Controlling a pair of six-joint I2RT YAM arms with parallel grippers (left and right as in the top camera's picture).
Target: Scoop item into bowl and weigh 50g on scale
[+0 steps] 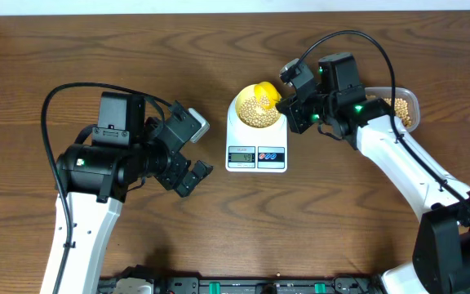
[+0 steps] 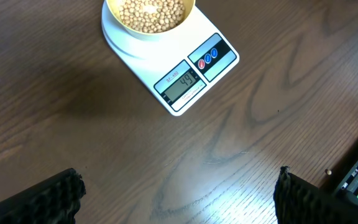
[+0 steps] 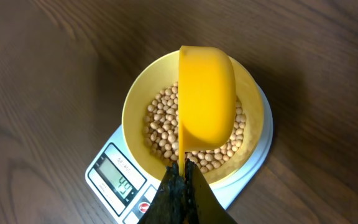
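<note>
Right fingers (image 3: 180,186) clamp scoop (image 3: 207,93) | tipped above beans (image 3: 160,127) in bowl (image 3: 135,93)

Beans (image 3: 160,127) lie in the bowl (image 3: 134,99) on the scale (image 2: 166,62), scoop (image 3: 207,93) above.

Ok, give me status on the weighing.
Left gripper open, away from scale. Right gripper shut on yellow scoop, tipped over bowl. Beans in bowl on scale; display reads 49. Only the scoop above the bowl.

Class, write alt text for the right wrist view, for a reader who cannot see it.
The right gripper holds a yellow scoop, tipped, above a yellow bowl of beige beans on a white scale whose display reads 49.
</note>
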